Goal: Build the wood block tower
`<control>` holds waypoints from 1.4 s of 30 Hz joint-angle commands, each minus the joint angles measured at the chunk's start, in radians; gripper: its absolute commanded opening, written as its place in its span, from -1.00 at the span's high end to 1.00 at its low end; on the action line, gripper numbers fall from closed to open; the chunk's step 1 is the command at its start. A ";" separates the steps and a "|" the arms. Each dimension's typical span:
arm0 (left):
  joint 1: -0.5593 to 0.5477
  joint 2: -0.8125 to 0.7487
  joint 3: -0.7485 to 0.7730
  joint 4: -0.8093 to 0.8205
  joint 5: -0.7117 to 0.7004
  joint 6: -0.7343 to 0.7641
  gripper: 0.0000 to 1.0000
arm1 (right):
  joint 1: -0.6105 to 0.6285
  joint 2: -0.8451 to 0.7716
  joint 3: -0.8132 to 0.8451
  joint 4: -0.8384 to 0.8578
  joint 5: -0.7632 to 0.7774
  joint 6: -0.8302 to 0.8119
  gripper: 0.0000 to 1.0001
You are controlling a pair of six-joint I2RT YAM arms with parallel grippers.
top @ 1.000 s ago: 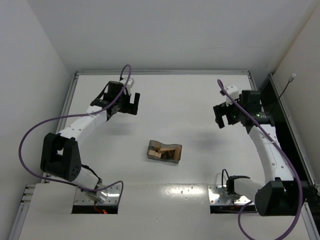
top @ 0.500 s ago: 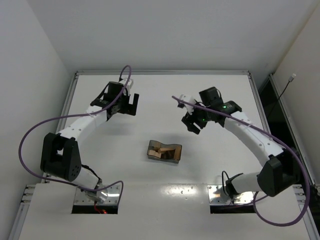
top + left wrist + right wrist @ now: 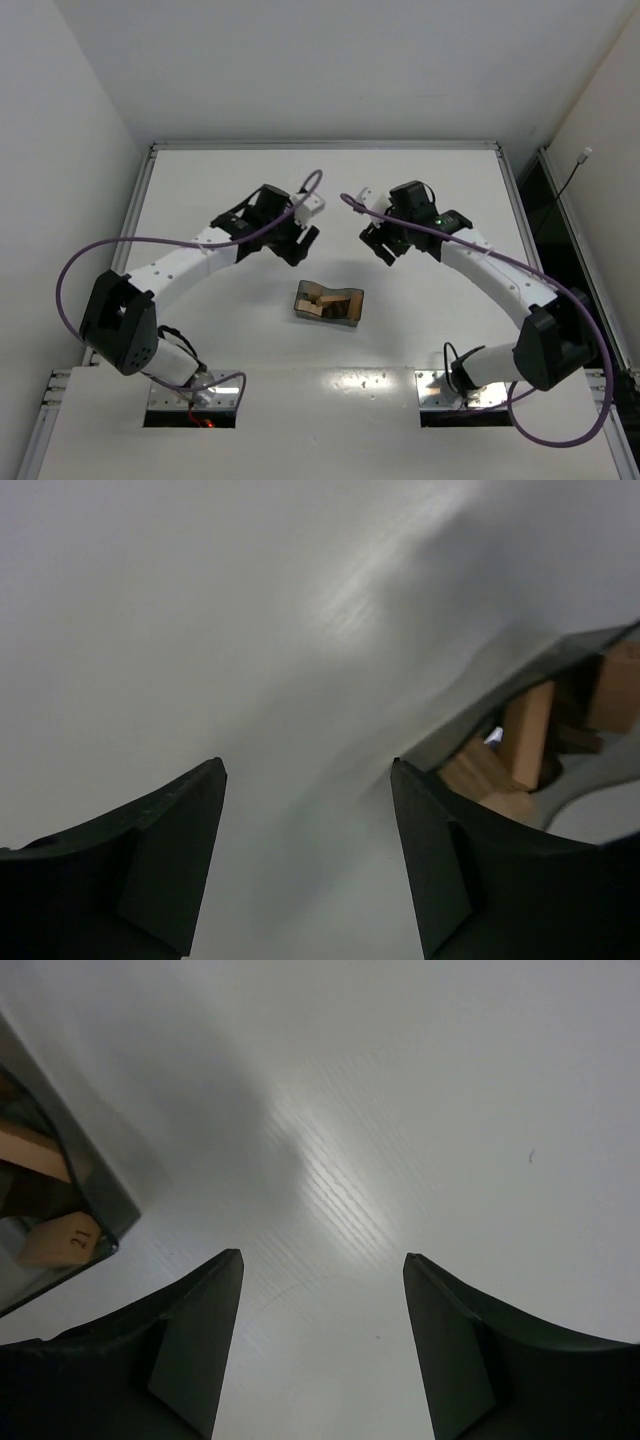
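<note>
Several tan and brown wood blocks (image 3: 322, 301) lie jumbled inside a grey translucent rectangular box (image 3: 349, 312) at the table's middle. No upright tower shows. My left gripper (image 3: 297, 246) is open and empty, just beyond the box's far left. In the left wrist view (image 3: 308, 772) the blocks (image 3: 527, 742) show at the right, behind the right finger. My right gripper (image 3: 381, 247) is open and empty, beyond the box's far right. In the right wrist view (image 3: 322, 1260) the box (image 3: 100, 1192) and a tan block (image 3: 60, 1239) marked 21 sit at the left edge.
The white table (image 3: 420, 320) has a raised metal rim (image 3: 320, 146) at the back and white walls around. The two arm bases (image 3: 195, 385) sit at the near edge. Purple cables loop off both arms.
My left gripper has swung from the far left in toward the box. My right gripper swung in from the far right earlier and now sits a little closer. Both stay open.
</note>
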 commanded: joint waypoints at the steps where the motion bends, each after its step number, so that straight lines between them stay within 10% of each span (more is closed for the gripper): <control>1: -0.089 -0.030 -0.012 -0.037 0.073 0.099 -0.25 | -0.050 -0.050 -0.027 0.068 0.088 0.071 -0.24; 16: -0.322 0.112 -0.012 0.026 0.057 0.158 -0.05 | -0.336 -0.019 0.001 0.068 0.119 0.245 -0.24; 42: -0.333 0.315 0.078 0.065 0.048 0.246 0.13 | -0.457 0.011 0.013 0.030 0.014 0.265 -0.24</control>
